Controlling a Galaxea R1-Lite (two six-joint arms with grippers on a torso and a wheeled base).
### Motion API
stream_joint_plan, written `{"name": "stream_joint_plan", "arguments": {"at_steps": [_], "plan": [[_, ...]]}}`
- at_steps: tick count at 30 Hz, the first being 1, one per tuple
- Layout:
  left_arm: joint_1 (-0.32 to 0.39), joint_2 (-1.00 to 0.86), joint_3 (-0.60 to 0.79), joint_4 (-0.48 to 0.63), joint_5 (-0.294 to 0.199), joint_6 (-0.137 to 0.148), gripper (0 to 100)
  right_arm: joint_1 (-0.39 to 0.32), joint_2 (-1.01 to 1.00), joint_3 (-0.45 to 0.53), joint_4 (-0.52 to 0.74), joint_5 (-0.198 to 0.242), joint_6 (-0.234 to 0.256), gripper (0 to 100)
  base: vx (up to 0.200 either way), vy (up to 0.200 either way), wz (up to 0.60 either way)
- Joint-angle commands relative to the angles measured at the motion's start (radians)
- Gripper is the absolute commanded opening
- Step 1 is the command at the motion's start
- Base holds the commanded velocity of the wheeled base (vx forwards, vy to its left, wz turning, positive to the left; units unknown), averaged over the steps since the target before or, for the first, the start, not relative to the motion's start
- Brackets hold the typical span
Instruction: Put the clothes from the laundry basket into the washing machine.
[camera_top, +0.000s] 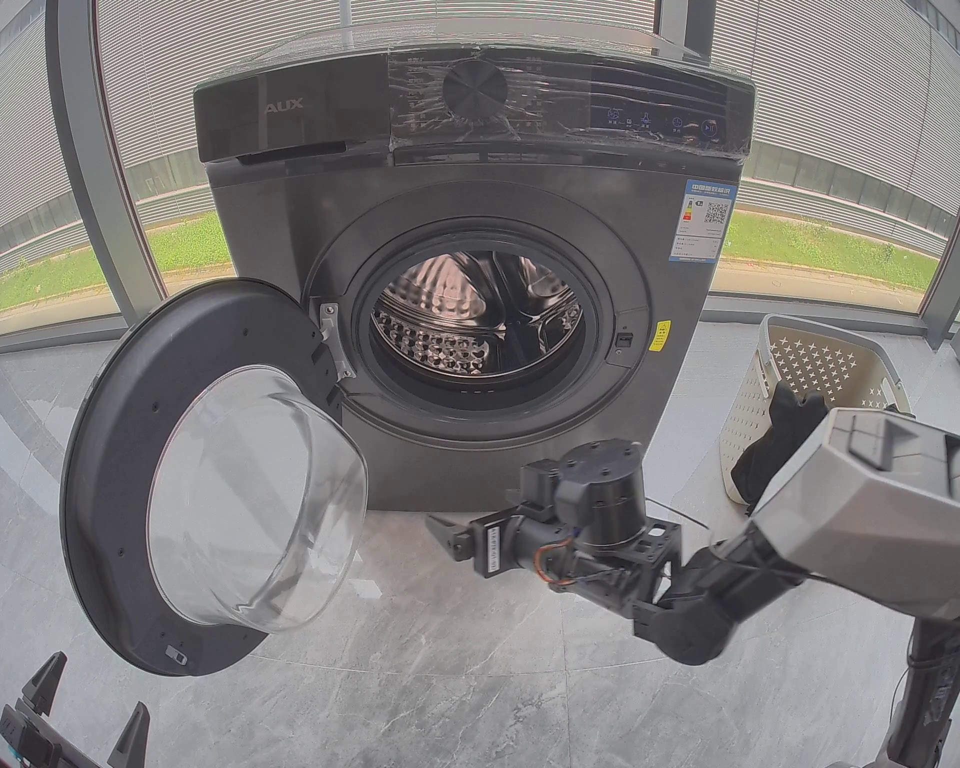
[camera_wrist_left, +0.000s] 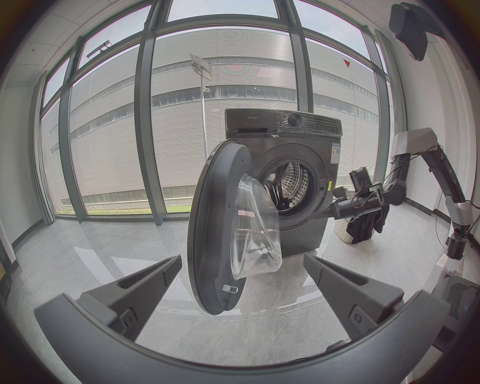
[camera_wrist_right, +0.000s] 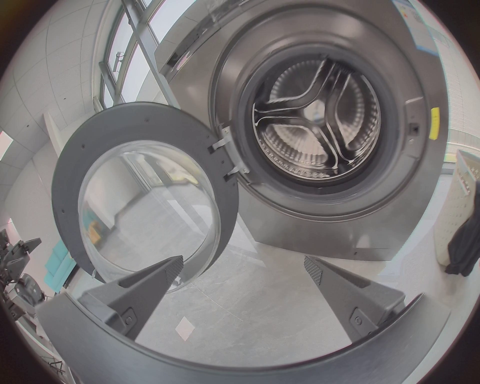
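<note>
The grey washing machine (camera_top: 290, 220) stands with its round door (camera_top: 120, 470) swung wide to the left. Its steel drum (camera_top: 478, 315) holds nothing I can see. A white laundry basket (camera_top: 815, 365) sits on the floor to the machine's right, with a dark garment (camera_top: 785, 440) draped over its near rim. My right gripper (camera_top: 450, 535) hovers low in front of the machine, below the opening and left of the basket. It is open and holds nothing (camera_wrist_right: 241, 262). My left gripper (camera_top: 97, 690) is at the near left, below the door, also open and holding nothing (camera_wrist_left: 241, 260).
Glossy grey floor tiles (camera_top: 450, 670) stretch between me and the machine. The open door juts into the space on the left. Tall windows (camera_top: 840, 120) with grey frames run behind the machine and the basket.
</note>
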Motion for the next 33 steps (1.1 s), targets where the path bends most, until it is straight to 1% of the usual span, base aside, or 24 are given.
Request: {"name": "stream_joint_plan", "arguments": {"at_steps": [1, 4, 8, 10, 11, 13, 15, 18, 19, 21, 23, 25, 27, 28, 31, 33], "plan": [[0.000, -0.017, 0.018, 0.000, 0.000, 0.000, 100, -0.070, -0.250, 0.243, -0.093, -0.004, -0.031, 100, 0.000, 0.000, 0.00], [0.000, -0.017, 0.018, 0.000, 0.000, 0.000, 100, -0.090, -0.281, 0.318, -0.121, -0.004, -0.034, 100, 0.000, 0.000, 0.00], [0.000, -0.017, 0.018, 0.000, -0.001, -0.002, 100, -0.115, -0.345, 0.422, -0.179, -0.002, -0.060, 100, 0.000, 0.000, 0.00], [0.000, -0.017, 0.018, 0.000, 0.000, -0.002, 100, -0.143, -0.390, 0.476, -0.221, 0.005, -0.065, 100, 0.000, 0.000, 0.00], [0.000, -0.017, 0.018, 0.000, 0.000, -0.002, 100, -0.143, -0.390, 0.476, -0.221, 0.005, -0.065, 100, 0.000, 0.000, 0.00], [0.000, -0.017, 0.018, 0.000, 0.000, -0.002, 100, -0.185, -0.459, 0.553, -0.274, 0.007, -0.068, 100, 0.000, 0.000, 0.00], [0.000, -0.017, 0.018, 0.000, 0.000, -0.002, 100, -0.225, -0.511, 0.604, -0.290, 0.008, -0.089, 100, 0.000, 0.000, 0.00], [0.000, -0.017, 0.018, 0.000, -0.001, -0.002, 100, -0.296, -0.590, 0.680, -0.291, 0.021, -0.132, 100, 0.000, 0.000, 0.00], [0.000, -0.017, 0.018, 0.000, 0.000, -0.002, 100, -0.331, -0.623, 0.708, -0.291, 0.036, -0.144, 100, 0.000, 0.000, 0.00], [0.000, -0.017, 0.018, 0.000, -0.001, -0.002, 100, -0.396, -0.676, 0.745, -0.291, 0.062, -0.157, 100, 0.000, 0.000, 0.00], [0.000, -0.017, 0.018, 0.000, -0.001, -0.002, 100, -0.448, -0.732, 0.774, -0.291, 0.079, -0.160, 100, 0.000, 0.000, 0.00], [0.000, -0.017, 0.018, 0.000, -0.001, -0.002, 100, -0.478, -0.802, 0.798, -0.279, 0.088, -0.161, 100, 0.000, 0.000, 0.00], [0.000, -0.017, 0.018, 0.000, -0.001, -0.002, 100, -0.501, -0.877, 0.821, -0.270, 0.088, -0.167, 100, 0.000, 0.000, 0.00], [0.000, -0.017, 0.018, 0.000, -0.001, -0.002, 100, -0.514, -0.917, 0.840, -0.260, 0.088, -0.177, 100, 0.000, 0.000, 0.00], [0.000, -0.017, 0.018, 0.000, -0.001, -0.002, 100, -0.554, -1.037, 0.893, -0.224, 0.091, -0.227, 100, 0.000, 0.000, 0.00], [0.000, -0.017, 0.018, 0.000, -0.001, -0.002, 100, -0.575, -1.109, 0.926, -0.193, 0.096, -0.235, 100, 0.000, 0.000, 0.00]]}}
